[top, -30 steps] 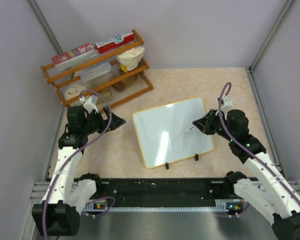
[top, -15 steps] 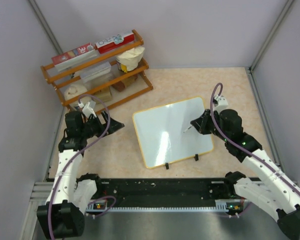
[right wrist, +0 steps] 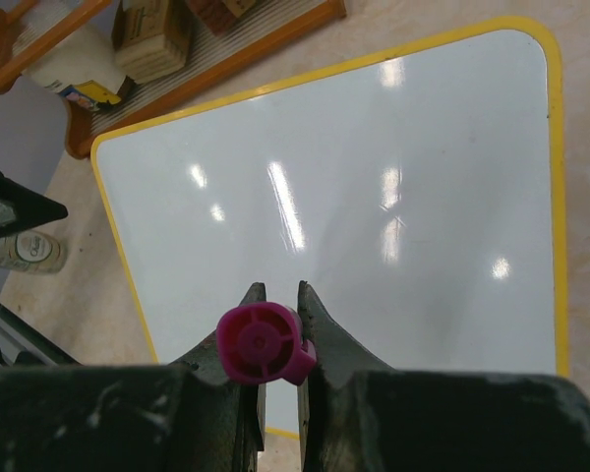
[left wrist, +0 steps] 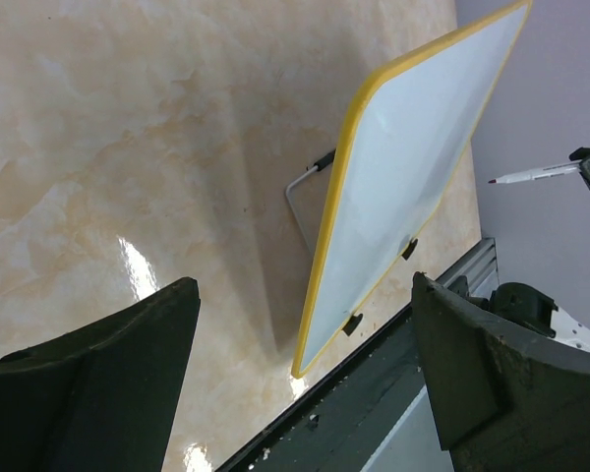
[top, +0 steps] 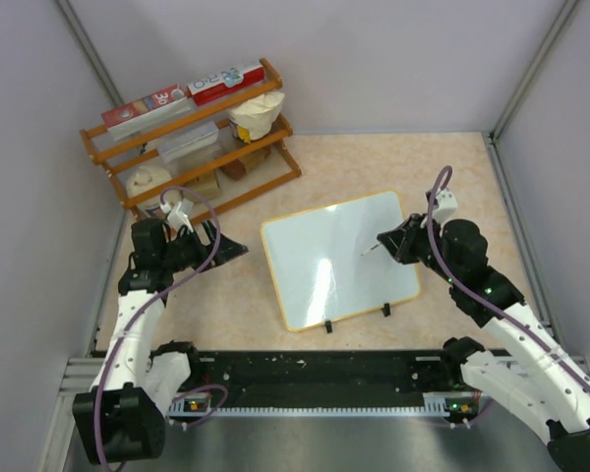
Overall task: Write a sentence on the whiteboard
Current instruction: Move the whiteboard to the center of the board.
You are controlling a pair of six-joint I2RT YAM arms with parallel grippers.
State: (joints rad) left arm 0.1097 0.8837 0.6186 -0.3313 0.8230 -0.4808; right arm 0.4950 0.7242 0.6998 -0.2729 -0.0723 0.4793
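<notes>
- The whiteboard (top: 339, 261) sits mid-table, between the two arms and slightly skewed. Its edge with two black clips (top: 326, 325) faces the arm bases.
- From the left wrist view we see it is not lying flat: a thin wire prop (left wrist: 303, 187) lifts one side off the table (top: 423, 167).
- We judge it light, thin and stiff, with a glossy, slippery face. On the smooth tabletop it is likely to slide or rock under pen pressure.
- The yellow rim (left wrist: 326, 246) on the left-hand side looks the best place to hold or pin it, keeping off the writing face.
- Our left gripper (top: 228, 239) is spread wide and empty, just beside that edge.
- Our right gripper (right wrist: 273, 295) is clamped on a marker (right wrist: 261, 342), its tip over the board's right part; we cannot tell if it touches.
</notes>
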